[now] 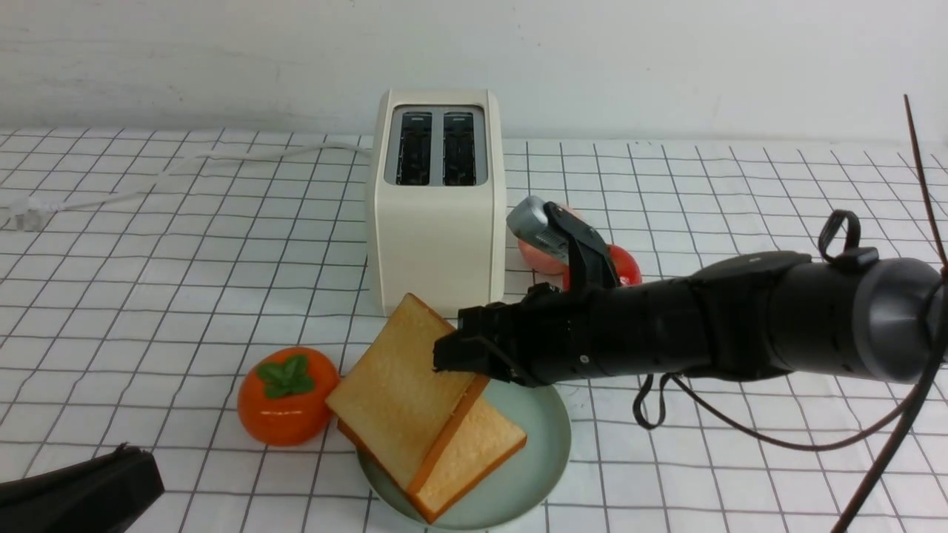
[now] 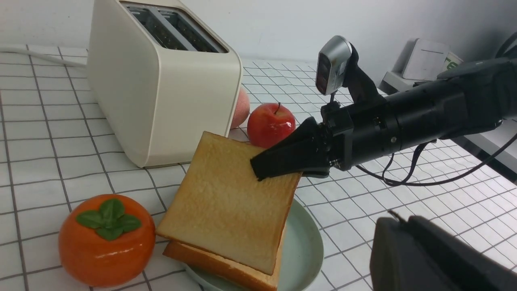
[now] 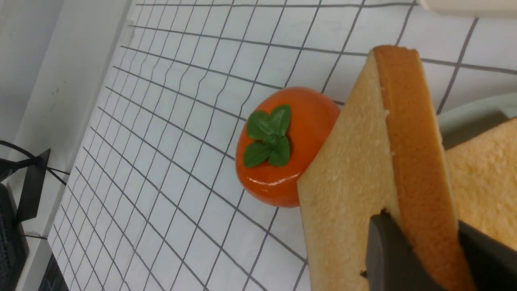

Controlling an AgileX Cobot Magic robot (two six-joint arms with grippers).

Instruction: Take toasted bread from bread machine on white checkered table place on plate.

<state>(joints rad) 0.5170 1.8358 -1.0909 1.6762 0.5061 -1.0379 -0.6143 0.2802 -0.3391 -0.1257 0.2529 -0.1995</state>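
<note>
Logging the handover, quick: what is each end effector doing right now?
Left end effector: closed, nothing seen in it.
Right end effector: opening at the upper toast slice.

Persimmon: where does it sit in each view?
Front: persimmon just left of the plate.
Left wrist: persimmon beside the tilted toast slice.
Right wrist: persimmon partly behind that slice.
Shared landmark: the tilted toast slice, touched by the right gripper.
</note>
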